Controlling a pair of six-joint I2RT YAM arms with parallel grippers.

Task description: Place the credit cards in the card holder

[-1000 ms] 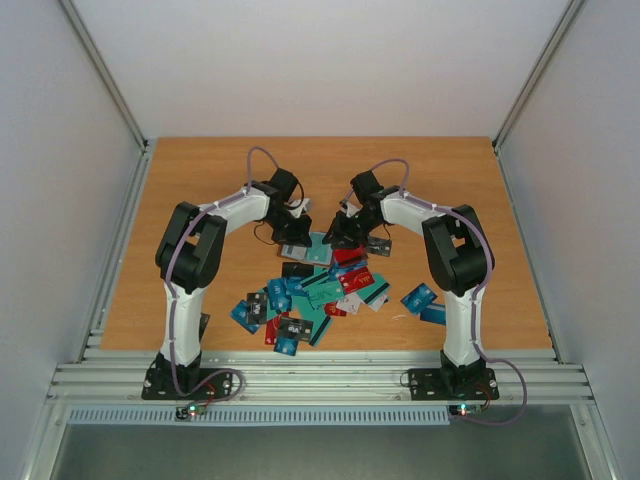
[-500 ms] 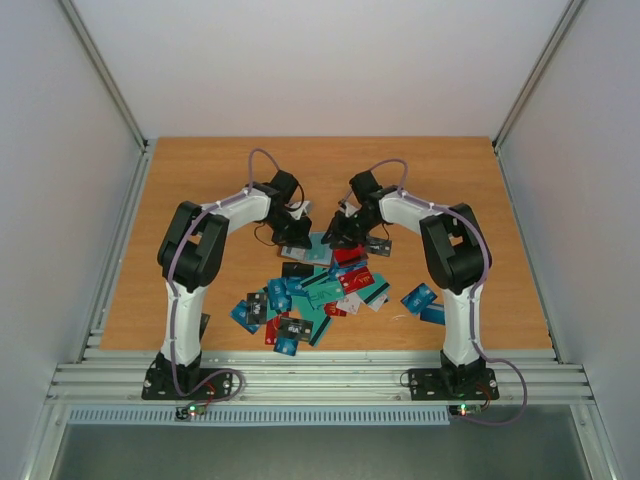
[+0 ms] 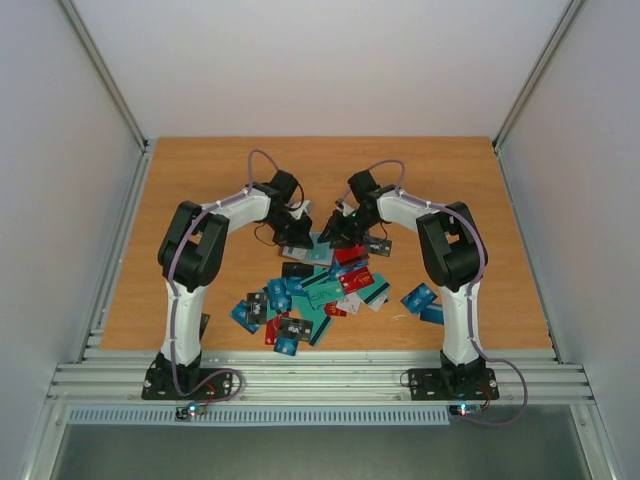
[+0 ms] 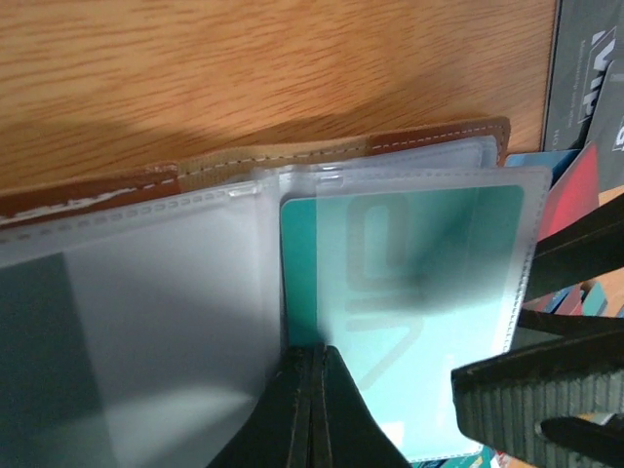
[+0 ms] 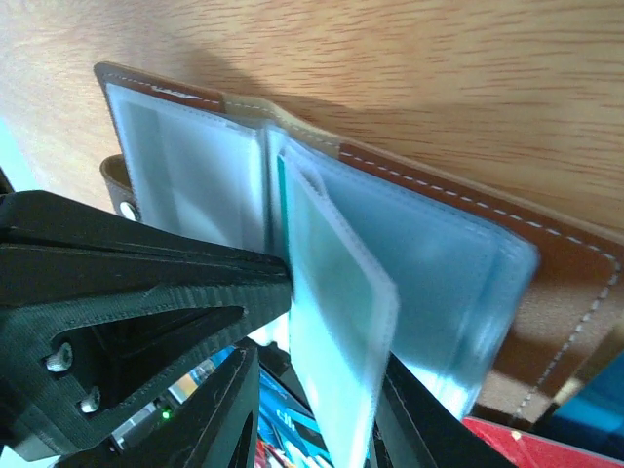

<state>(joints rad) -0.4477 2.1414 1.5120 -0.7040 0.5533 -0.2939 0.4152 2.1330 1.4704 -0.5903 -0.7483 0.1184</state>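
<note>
The card holder (image 3: 318, 246) lies open on the wooden table (image 3: 200, 190), at the far end of the loose heap of credit cards (image 3: 305, 300) and between the two arms' tips. Its brown stitched cover (image 4: 429, 136) frames clear plastic sleeves, and a teal card (image 4: 409, 292) sits inside one sleeve. The card's pale printed emblem is too blurred to read. The left gripper (image 4: 311, 356) has its jaws pressed together, with the tips on the sleeves at the fold. The right gripper (image 5: 331, 341) has its jaws partly apart on either side of a raised sleeve leaf (image 5: 331, 322). They do not pinch it. A dark card (image 4: 585, 88) beside the holder shows cropped white lettering that is not legible.
</note>
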